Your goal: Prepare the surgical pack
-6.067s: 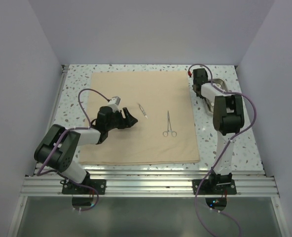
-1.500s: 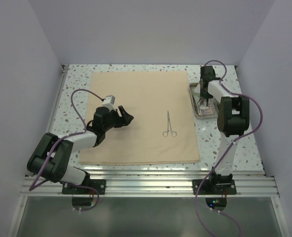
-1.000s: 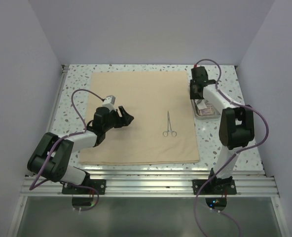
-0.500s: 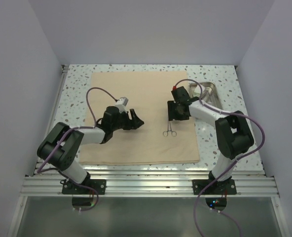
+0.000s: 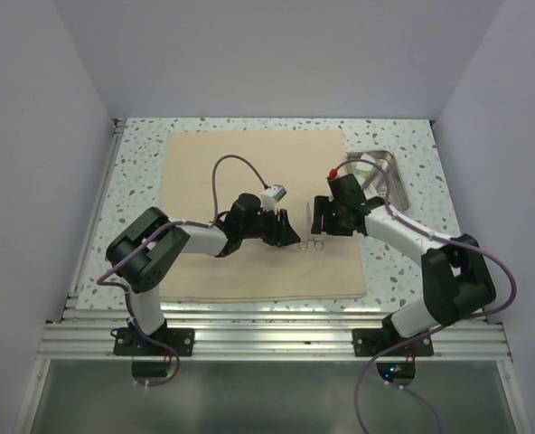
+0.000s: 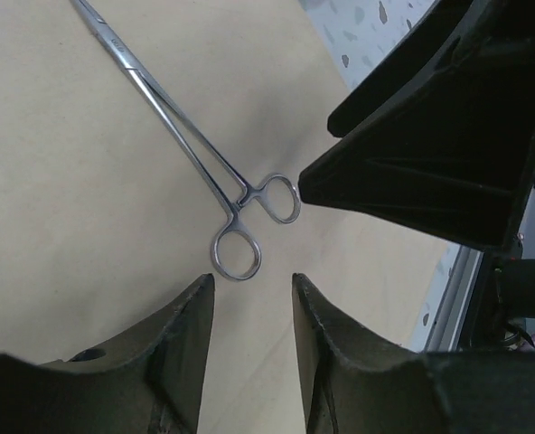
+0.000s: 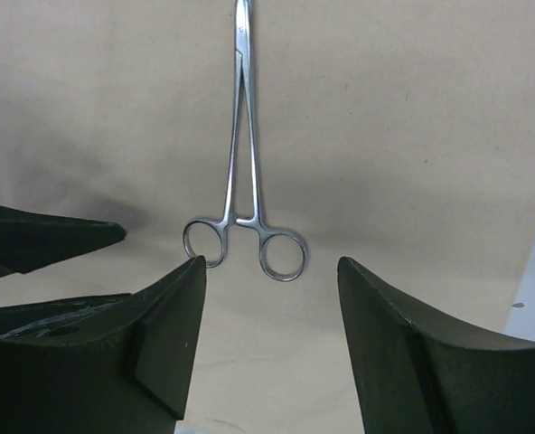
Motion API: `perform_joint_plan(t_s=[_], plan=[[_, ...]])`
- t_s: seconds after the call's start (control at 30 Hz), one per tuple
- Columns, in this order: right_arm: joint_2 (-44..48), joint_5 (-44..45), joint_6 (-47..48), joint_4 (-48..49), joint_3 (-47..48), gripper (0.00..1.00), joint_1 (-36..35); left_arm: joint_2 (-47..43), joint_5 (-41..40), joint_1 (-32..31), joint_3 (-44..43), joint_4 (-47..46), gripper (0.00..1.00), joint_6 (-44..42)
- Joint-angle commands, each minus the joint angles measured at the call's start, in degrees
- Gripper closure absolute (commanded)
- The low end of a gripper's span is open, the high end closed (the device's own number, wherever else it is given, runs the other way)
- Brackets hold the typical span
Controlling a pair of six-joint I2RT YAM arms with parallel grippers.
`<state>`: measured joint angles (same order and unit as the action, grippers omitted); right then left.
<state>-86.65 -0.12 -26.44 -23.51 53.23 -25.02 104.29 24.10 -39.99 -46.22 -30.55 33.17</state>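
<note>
Your 1 steel tray (image 5: 389, 163) sits beside the right edge of the 1 tan cloth (image 5: 240, 172); its contents can't be made out. 1 pair of forceps (image 7: 245, 203) lies flat on the cloth between your 2 grippers. The left gripper (image 6: 249, 285) and right gripper (image 7: 272, 271) both have their jaws apart and grip nothing.

Speckled tabletop (image 5: 134, 172), plain lilac walls (image 5: 276, 54)
</note>
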Motion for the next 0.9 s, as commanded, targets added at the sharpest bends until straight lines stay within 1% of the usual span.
perform_joint_plan(t_s=[0.0, 0.07, 0.23, 0.27, 0.33, 0.37, 0.4, 0.5, 0.67, 0.73, 0.8, 0.87], plan=[[0.96, -3.57, -2.74, 2.67, -2.08, 0.37, 0.14, 3.54, 3.15, -0.97, -4.57, 0.57, 0.57, -1.62], [0.26, -4.18, -3.01, 3.38, -2.52, 0.37, 0.06, 5.30, 3.06, -1.67, -5.98, 2.76, 0.59, -1.88], [-1.67, -4.98, -4.15, 6.01, -5.33, 0.39, 0.23, 7.85, -1.07, -2.29, -9.06, 8.65, 0.64, -2.58], [-1.85, -4.80, -4.50, 6.45, -5.94, 0.39, 0.23, 8.38, -1.50, -2.29, -9.41, 9.10, 0.67, -2.58], [-2.29, -4.54, -5.20, 7.77, -6.65, 0.41, 0.32, 9.52, -1.68, -2.38, -10.03, 10.06, 0.69, -2.41], [-2.55, -4.63, -5.38, 8.12, -7.09, 0.46, 0.23, 9.88, -1.86, -2.46, -10.21, 10.33, 0.71, -2.32], [-2.91, -4.71, -5.47, 8.74, -7.18, 0.47, 0.23, 10.14, -1.95, -2.55, -10.56, 10.59, 0.71, -2.32], [-4.22, -5.41, -6.26, 9.44, -7.97, 0.48, 0.23, 11.37, -1.86, -2.64, -11.00, 11.30, 0.73, -1.88], [-5.63, -9.54, -9.15, 13.92, -10.16, 0.51, 0.67, 13.48, -2.56, -3.25, -11.88, 13.05, 0.78, -0.74], [-4.93, -10.95, -10.30, 16.21, -11.22, 0.55, 1.37, 14.09, -2.83, -3.43, -12.40, 13.84, 0.80, -0.74], [-3.10, -10.95, -11.70, 17.70, -12.71, 0.58, 2.25, 14.19, -3.35, -3.61, -12.67, 14.28, 0.80, -0.74], [-1.77, -9.64, -11.97, 17.53, -13.33, 0.64, 2.60, 14.01, -3.70, -3.61, -12.67, 14.64, 0.81, -0.91]])
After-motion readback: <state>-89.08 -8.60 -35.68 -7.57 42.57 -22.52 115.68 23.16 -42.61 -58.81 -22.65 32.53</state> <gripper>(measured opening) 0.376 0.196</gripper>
